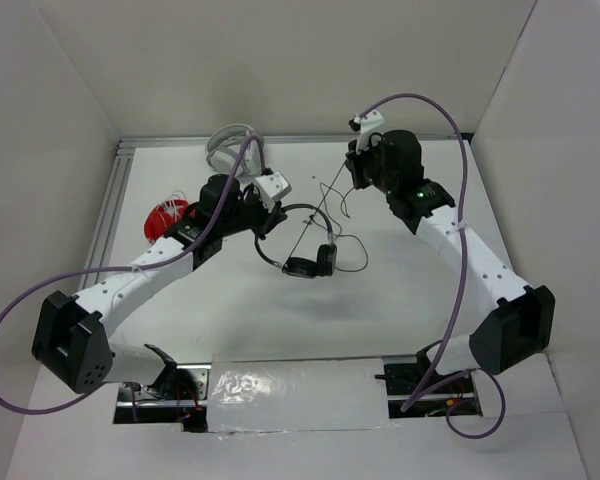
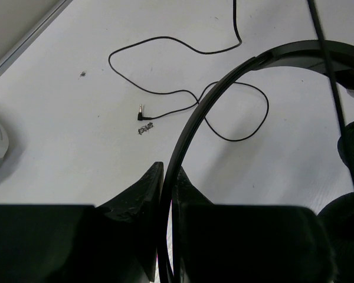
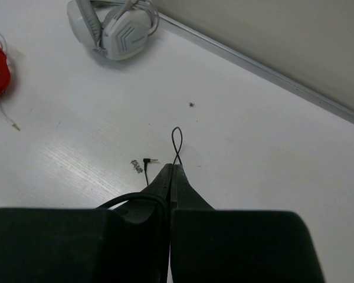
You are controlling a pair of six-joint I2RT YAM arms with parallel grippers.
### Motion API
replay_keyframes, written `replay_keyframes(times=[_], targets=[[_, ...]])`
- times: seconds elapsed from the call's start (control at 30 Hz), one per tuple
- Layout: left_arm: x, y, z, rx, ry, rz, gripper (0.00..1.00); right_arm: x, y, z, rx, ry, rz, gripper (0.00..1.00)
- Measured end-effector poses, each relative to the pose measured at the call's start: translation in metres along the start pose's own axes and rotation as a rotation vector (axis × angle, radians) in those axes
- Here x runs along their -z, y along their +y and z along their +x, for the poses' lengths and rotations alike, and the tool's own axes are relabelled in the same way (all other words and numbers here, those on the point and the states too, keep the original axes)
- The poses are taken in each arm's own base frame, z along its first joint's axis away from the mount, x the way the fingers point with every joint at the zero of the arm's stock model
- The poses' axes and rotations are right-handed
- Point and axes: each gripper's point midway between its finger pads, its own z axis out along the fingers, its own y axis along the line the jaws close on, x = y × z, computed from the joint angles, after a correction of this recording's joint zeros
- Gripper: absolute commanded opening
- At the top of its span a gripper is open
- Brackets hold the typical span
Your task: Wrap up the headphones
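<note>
Left claw (image 1: 268, 224) clamps the headband (image 1: 292, 207) of the headphones (image 1: 310, 264), near the middle of the table (image 1: 380, 310); right claw (image 1: 356, 177) pinches their cable (image 1: 307, 228). From the left wrist, the band runs through the closed claw, with slack cable and plug (image 2: 143, 112) on the table. From the right wrist, the claw is shut on the cable: a tug could slip it free.

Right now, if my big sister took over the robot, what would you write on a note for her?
Left gripper: shut on the headband of the black headphones, mid-table.
Right gripper: shut on the cable; a small slack loop shows farther off.
Done: headphones and cable are both gripped.
Left: the wrapping itself. Much of the cable lies in loose loops on the table, the plug too; no turns around the headphones show.
</note>
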Motion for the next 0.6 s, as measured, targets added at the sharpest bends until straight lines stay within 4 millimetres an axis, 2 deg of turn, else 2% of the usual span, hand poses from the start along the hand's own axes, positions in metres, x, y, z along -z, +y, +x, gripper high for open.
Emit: replay_keyframes(times=[0.2, 0.4, 0.6], targets=[[-0.001, -0.005, -0.003, -0.001, -0.007, 0.032, 0.00, -0.002, -0.003, 0.009, -0.013, 0.018, -0.014, 0.00], [0.000, -0.016, -0.004, -0.001, -0.011, 0.092, 0.00, -0.018, 0.007, 0.028, -0.025, 0.066, -0.074, 0.00], [0.001, -0.016, -0.004, 0.002, -0.006, 0.096, 0.00, -0.031, 0.013, 0.045, -0.051, 0.108, -0.102, 0.00]])
